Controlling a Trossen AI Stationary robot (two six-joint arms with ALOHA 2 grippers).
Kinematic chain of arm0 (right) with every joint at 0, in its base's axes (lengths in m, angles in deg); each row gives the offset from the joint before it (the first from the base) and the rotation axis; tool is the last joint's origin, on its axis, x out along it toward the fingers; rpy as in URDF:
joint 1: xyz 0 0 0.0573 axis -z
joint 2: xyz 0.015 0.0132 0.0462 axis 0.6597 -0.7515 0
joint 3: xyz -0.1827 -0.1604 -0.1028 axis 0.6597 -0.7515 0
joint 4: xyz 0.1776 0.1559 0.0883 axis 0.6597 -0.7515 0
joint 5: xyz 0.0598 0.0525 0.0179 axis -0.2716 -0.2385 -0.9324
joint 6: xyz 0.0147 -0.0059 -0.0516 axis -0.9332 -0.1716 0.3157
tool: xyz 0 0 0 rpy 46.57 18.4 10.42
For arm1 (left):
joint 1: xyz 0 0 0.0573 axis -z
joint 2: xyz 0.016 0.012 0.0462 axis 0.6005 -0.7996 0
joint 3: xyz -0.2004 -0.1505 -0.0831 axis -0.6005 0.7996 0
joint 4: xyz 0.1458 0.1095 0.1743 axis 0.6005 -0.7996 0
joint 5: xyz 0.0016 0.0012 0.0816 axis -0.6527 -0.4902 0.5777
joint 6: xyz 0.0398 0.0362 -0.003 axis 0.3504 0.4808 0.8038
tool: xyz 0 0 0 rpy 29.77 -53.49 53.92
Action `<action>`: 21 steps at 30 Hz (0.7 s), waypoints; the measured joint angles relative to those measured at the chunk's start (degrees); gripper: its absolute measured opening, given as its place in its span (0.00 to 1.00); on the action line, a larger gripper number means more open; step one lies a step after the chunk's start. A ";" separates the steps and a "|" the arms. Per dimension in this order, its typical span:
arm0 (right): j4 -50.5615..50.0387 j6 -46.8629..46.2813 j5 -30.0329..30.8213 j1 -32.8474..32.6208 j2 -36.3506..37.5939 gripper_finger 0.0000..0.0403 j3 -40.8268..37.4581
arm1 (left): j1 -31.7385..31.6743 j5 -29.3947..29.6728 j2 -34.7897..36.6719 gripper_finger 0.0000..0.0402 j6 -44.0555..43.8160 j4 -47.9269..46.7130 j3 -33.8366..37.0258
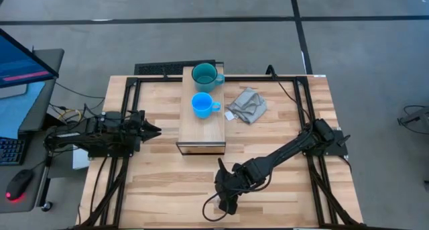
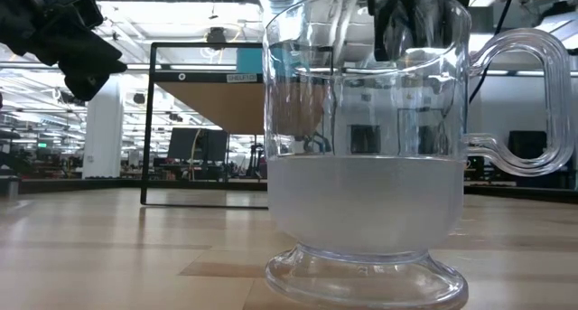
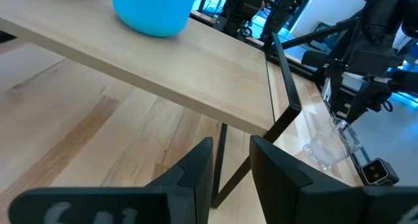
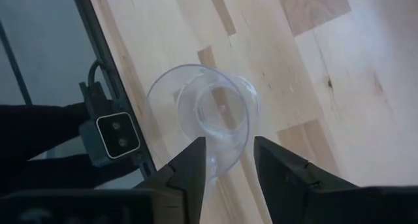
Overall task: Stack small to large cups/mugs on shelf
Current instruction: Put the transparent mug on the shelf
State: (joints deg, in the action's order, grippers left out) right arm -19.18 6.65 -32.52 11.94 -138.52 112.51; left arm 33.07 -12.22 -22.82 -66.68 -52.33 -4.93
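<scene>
Reaching down past the shelf, my right hand hung over the clear glass cup, fingers apart astride its rim; my left hand, narrowly parted, waited beside the shelf.

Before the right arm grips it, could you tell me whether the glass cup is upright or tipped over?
Upright. The glass cup stands on its round foot on the table, rim level on top. The right gripper hangs open above it.
</scene>
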 joint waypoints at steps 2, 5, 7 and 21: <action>-0.10 0.00 -0.57 0.02 0.00 0.36 0.00 | 0.00 0.04 0.00 0.23 0.00 0.00 0.00; -0.16 0.00 -1.71 0.01 0.01 0.33 -0.02 | 0.00 0.48 0.00 0.23 -0.02 0.00 0.00; -0.05 0.00 -2.31 0.00 0.01 0.32 -0.02 | 0.00 0.84 0.00 0.23 0.00 0.00 0.00; 0.03 1.11 -2.82 0.21 0.00 0.30 -0.04 | 0.00 1.05 0.00 0.23 0.00 0.00 0.00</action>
State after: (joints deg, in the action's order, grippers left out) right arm -19.15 7.76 -35.34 12.15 -138.52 112.47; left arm 33.07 -11.17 -22.82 -66.68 -52.33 -4.93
